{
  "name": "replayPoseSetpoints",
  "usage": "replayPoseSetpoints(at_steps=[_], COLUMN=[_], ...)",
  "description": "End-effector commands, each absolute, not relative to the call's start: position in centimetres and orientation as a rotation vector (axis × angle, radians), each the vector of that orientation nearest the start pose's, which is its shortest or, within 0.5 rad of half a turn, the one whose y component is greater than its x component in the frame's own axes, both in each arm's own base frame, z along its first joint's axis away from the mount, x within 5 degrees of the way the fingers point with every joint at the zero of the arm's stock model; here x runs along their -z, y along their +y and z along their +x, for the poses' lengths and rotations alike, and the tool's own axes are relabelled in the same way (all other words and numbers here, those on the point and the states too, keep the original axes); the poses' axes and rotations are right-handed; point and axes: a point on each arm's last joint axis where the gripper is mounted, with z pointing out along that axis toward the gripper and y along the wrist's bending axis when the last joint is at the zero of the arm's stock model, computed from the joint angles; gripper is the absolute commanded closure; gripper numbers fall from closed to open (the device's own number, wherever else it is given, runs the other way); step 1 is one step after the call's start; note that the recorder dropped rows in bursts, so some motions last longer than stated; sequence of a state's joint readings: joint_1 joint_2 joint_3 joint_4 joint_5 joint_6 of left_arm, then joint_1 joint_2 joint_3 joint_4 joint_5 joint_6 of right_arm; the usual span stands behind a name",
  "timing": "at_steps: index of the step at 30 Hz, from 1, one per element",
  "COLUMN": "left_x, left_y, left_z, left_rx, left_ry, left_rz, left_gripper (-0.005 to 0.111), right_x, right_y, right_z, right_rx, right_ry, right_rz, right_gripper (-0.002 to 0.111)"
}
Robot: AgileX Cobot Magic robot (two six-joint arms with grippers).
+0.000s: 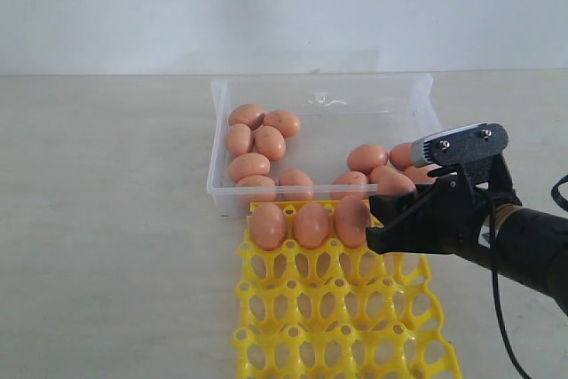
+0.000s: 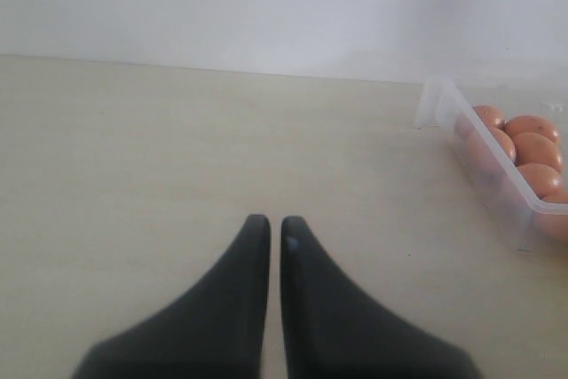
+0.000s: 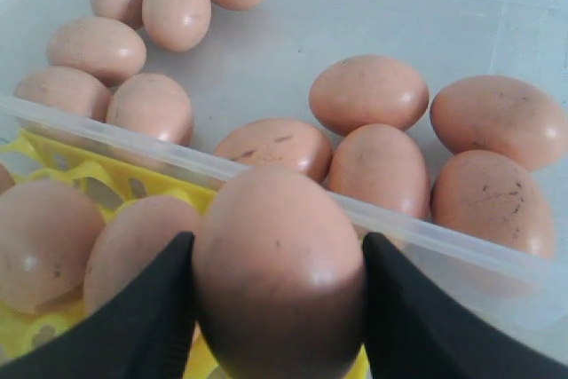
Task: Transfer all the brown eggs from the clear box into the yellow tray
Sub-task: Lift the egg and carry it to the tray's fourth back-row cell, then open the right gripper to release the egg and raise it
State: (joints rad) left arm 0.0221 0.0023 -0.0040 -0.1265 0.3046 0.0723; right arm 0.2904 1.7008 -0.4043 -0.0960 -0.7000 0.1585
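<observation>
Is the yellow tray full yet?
No. The yellow tray holds three eggs in the row by the box; other visible cups are empty.

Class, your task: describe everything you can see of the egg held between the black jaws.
The held egg is a smooth, pinkish-brown oval with faint dark specks and a soft sheen, unbroken. The black jaws of the right gripper pinch it across its width. It hangs by the front wall of the clear box, over a corner of the yellow tray, beside three eggs seated there. Whether it touches the tray is hidden.
</observation>
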Motion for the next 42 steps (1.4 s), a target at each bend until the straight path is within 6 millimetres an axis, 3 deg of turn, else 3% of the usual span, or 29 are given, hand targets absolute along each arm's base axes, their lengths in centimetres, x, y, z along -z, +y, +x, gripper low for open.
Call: replayPoseSetpoints(at_steps=[1,4,25,31,37,42], left_x=[-18.7,-18.7,-18.7,-18.7,-18.7,-18.7], left_y=[-0.2,-0.2,-0.2,-0.2,-0.2,-0.2], left_z=[5.5,5.5,5.5,5.5,5.5,5.5], left_rx=[0.048,0.048,0.048,0.048,0.048,0.048], left_ry=[1.773,1.773,1.773,1.773,1.773,1.773], left_rz=[-0.027,-0.027,-0.027,-0.027,-0.027,-0.027], left_gripper=[0.103,0.103,0.103,0.103,0.103,0.103], right_x=[-12.6,-12.6,-12.1,-11.8,-11.8,-13.0], right_y=[8.0,8.0,8.2,8.1,8.1,8.2], right_z=[25.2,25.2,24.8,24.6,24.7,25.2], right_rx=[-0.282,-0.265,-0.232,-0.199,-0.193,-0.196], right_ry=[2.073,2.076,2.110,2.141,2.139,2.017], right_rz=[-0.256,-0.283,-0.413,-0.464,-0.468,-0.433], right_gripper=[0.081,0.075,0.075,0.057,0.057,0.057])
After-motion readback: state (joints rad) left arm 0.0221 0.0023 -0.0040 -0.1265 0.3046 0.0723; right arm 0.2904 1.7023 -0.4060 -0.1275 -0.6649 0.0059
